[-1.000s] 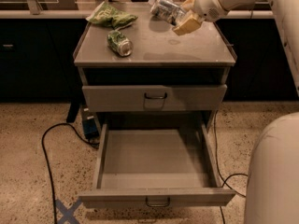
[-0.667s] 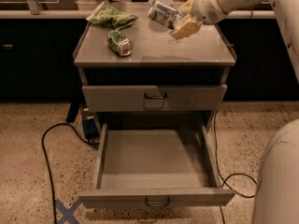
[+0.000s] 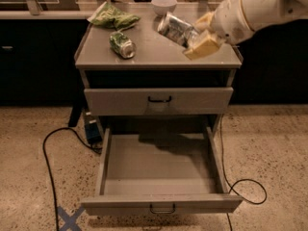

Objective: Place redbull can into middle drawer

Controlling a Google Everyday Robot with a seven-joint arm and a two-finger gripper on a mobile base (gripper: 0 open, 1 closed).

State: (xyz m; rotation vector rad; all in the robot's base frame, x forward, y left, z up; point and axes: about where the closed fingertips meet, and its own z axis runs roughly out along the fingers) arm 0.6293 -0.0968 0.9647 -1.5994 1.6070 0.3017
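Camera view: the gripper (image 3: 196, 32) hangs above the tabletop (image 3: 154, 54), right side, its fingers (image 3: 204, 44) pinching the tilted redbull can (image 3: 174, 27), apparently near one end. Light, thin-walled and slippery, the can likely favours a gentle mid-body grip. The middle drawer (image 3: 192, 203) stands open below.

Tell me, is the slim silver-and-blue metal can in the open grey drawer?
No, the tool grips the can above the right side of the cabinet top.

the end effector (image 3: 198, 32), above the counter's (image 3: 154, 54) right side, hides the redbull can's (image 3: 174, 28) right end. its arm runs off the right edge.
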